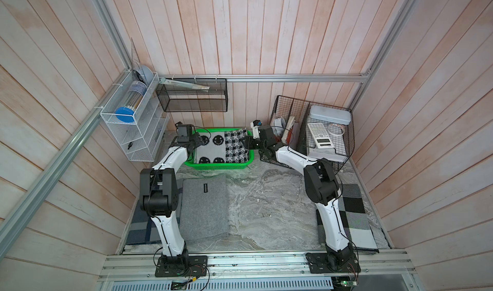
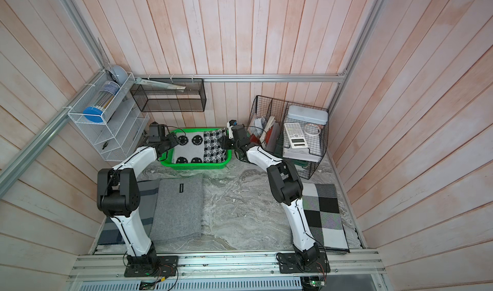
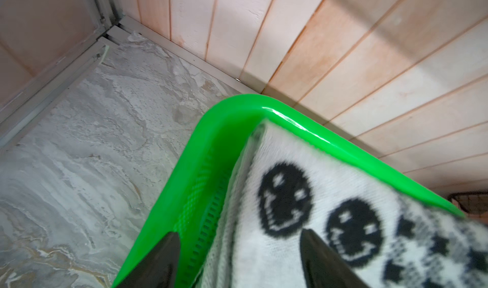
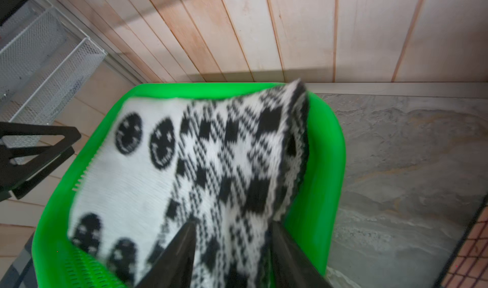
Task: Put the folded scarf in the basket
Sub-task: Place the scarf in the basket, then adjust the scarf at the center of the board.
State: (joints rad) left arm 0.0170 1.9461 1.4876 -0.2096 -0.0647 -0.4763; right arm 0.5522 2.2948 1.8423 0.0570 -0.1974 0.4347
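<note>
Placement check. See the folded scarf [image 1: 222, 149], black and white with smiley faces and checks, lying inside the green basket [image 1: 218, 167] at 12 o'clock on the table [image 1: 266, 196]. Covers most of the basket floor; rides up onto the rim at the 1 o'clock corner, confirmed in the right wrist view.

Left gripper [image 3: 239, 232] at the basket's 9 o'clock side, with jaws spread wide, straddling basket wall and scarf edge, pinching nothing. Right gripper [image 4: 234, 222] at the 3 o'clock side, with jaws parted over the scarf's edge; fabric in the gap but no visible squeeze. Judged let go, blur noted.

Judge the main step done: scarf in, free on both sides. Left to do, by estimate: lift both arms clear without snagging the knit, perhaps tuck the raised corner. Ignore grey cloth [image 1: 204, 209] at 7 o'clock and checked cloth [image 1: 352, 204] at 4 o'clock.
</note>
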